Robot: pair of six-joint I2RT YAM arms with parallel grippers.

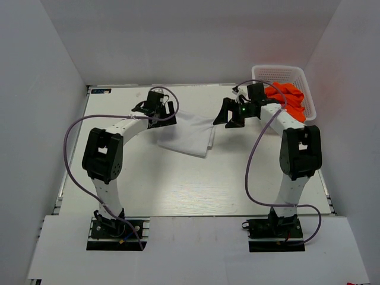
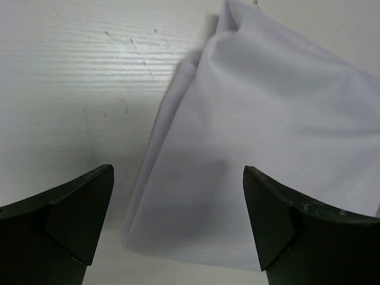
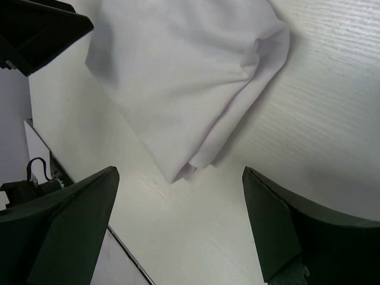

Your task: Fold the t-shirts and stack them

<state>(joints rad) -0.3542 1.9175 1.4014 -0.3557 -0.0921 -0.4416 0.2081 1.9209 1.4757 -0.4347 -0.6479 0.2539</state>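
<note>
A folded white t-shirt (image 1: pixel 189 133) lies at the table's back middle. It fills the right of the left wrist view (image 2: pixel 261 136) and the top of the right wrist view (image 3: pixel 184 71). My left gripper (image 1: pixel 165 110) is open and empty, hovering over the shirt's left edge. My right gripper (image 1: pixel 230 117) is open and empty, just right of the shirt over bare table. An orange t-shirt (image 1: pixel 290 98) lies crumpled in a white basket (image 1: pixel 297 76) at the back right.
White walls enclose the table on three sides. Purple cables loop from both arms. The table's edge and a black fixture (image 3: pixel 24 190) show at the lower left of the right wrist view.
</note>
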